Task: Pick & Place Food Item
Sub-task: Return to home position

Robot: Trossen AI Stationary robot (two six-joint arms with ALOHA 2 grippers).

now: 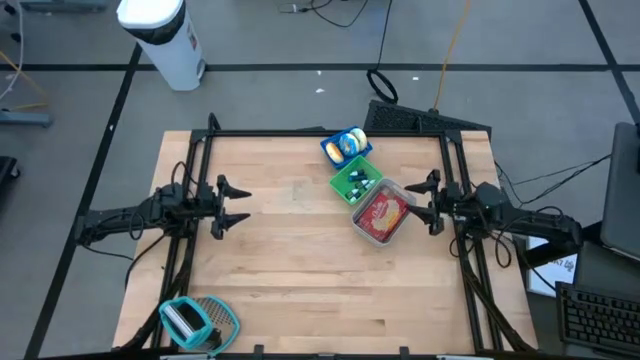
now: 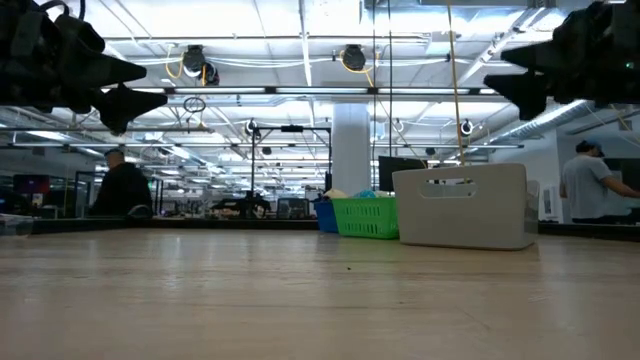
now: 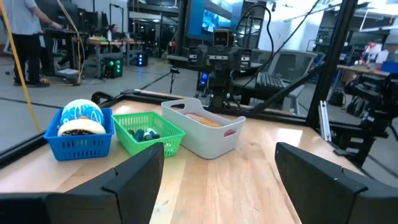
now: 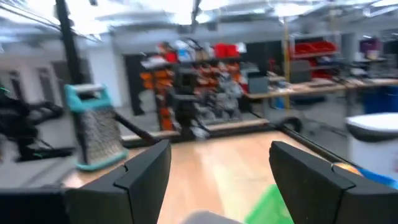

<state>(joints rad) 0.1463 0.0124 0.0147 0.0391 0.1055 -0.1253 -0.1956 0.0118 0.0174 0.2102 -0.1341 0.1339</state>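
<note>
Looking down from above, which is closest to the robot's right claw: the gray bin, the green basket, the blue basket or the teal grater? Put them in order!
From the right claw:
1. gray bin, right beside the claw.
2. green basket, next to the bin.
3. blue basket, past the green one, by the table's edge.
4. teal grater, far off at the corner on the left arm's side.

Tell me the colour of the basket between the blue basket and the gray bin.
The middle basket is green; the left wrist view shows it best.
</note>
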